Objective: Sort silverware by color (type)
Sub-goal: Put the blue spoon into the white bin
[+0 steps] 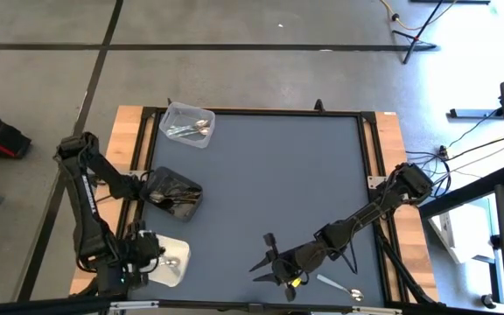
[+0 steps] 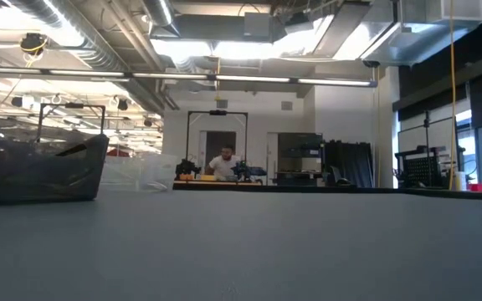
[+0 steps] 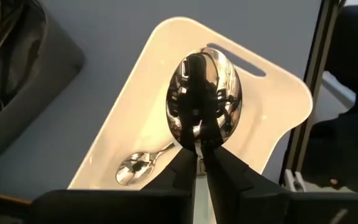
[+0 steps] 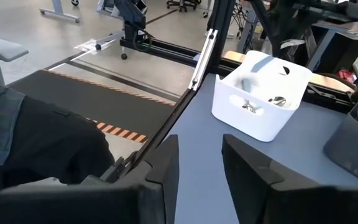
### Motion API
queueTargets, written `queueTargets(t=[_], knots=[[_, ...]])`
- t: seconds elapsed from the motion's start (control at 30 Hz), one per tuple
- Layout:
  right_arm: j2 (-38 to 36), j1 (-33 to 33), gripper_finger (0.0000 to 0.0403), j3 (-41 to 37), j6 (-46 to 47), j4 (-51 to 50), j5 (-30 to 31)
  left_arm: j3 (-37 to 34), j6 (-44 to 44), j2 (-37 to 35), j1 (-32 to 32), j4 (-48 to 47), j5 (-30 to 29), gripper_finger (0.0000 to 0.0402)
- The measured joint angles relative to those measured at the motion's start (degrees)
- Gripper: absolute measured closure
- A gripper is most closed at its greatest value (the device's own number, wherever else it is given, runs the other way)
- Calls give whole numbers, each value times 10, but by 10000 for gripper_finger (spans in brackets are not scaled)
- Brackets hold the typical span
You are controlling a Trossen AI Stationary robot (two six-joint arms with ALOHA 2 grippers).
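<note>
My left gripper (image 1: pixel 166 262) is at the table's near left corner, over the white tray (image 1: pixel 180 273), shut on a shiny silver spoon (image 3: pixel 204 93). A smaller silver spoon (image 3: pixel 138 167) lies flat in the tray. The clear tub (image 1: pixel 188 124) at the far left holds several silver utensils. The dark tub (image 1: pixel 173 194) holds dark ones. Another silver spoon (image 1: pixel 339 286) lies on the table near its near right edge. My right gripper (image 1: pixel 272 267) is open and holds nothing, well above the table by the near edge, left of that spoon. My left gripper pinches the silver spoon between its two fingertips (image 3: pixel 188 163) at the neck (image 3: pixel 198 140), just below the bowl. The bowl sticks out beyond the fingertips above the white tray. The fingers hide part of the handle. I cannot tell whether the spoon touches the tray.
The wide middle of the grey table top (image 1: pixel 278 184) is bare. A black frame (image 1: pixel 370 149) borders it, with wooden strips outside. In the low view the dark tub (image 2: pixel 36 171) and the clear tub (image 2: pixel 141 176) stand at left; a person sits far back in the room.
</note>
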Motion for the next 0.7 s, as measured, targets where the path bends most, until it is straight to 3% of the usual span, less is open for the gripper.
queueTargets(t=[0.27, 0.53, 0.6, 0.7], knots=[[0, 0, 292, 0, 33, 0, 1, 0, -29, 52, -7, 9, -7, 351], [0, 0, 292, 0, 51, 1, 10, 0, -73, 60, -2, 17, 11, 290], [0, 0, 292, 0, 52, 1, 28, 0, -66, 54, -2, 40, -7, 280], [-7, 0, 286, 0, 55, -19, 35, 0, -15, 46, -2, 106, -88, 275]])
